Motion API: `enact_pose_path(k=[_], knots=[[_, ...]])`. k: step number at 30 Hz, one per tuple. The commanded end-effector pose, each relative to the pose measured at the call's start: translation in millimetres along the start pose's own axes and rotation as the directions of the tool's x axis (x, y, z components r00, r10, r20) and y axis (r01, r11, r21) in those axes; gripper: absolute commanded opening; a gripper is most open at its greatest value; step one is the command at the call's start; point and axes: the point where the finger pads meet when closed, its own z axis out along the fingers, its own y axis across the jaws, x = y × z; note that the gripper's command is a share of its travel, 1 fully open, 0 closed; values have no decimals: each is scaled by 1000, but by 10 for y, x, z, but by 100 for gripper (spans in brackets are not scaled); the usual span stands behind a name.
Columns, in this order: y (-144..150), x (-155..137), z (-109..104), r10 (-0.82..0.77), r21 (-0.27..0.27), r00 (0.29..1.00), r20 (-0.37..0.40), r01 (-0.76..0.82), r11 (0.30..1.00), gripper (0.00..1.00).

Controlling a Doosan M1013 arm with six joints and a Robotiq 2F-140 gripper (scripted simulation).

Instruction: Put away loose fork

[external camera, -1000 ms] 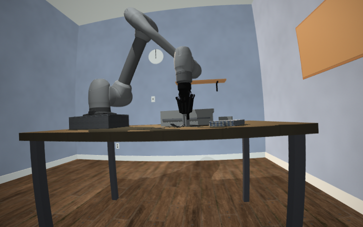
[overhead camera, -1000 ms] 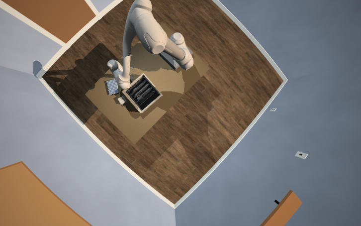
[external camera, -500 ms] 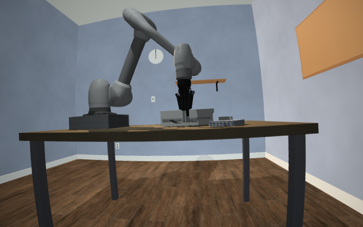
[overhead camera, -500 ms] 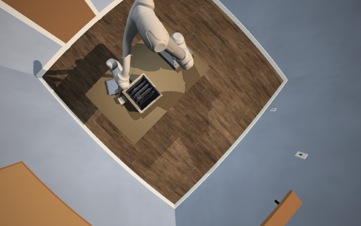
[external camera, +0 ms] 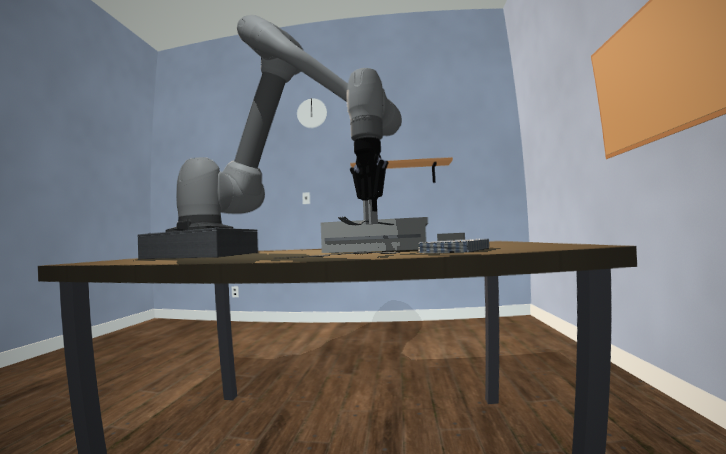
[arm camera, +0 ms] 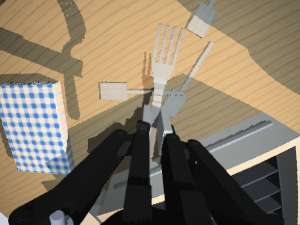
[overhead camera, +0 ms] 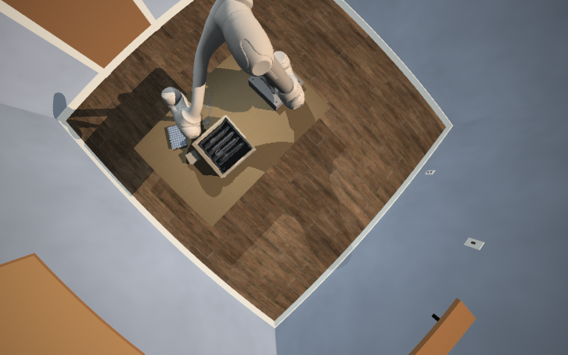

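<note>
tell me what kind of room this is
Probably a plain room set up as a kitchen test bench: a wooden table bearing a cutlery tray, a wall clock, blue walls and plank floor.
</note>
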Motion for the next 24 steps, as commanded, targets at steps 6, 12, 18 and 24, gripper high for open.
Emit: enact_pose_path(k=[6, 12, 18, 24], knots=[[0, 0, -463, 0, 0, 1000, 0, 0, 1000, 3], [0, 0, -657, 0, 0, 1000, 0, 0, 1000, 3], [0, 0, -875, 0, 0, 1000, 0, 0, 1000, 3], [0, 0, -978, 0, 0, 1000, 0, 0, 1000, 3]])
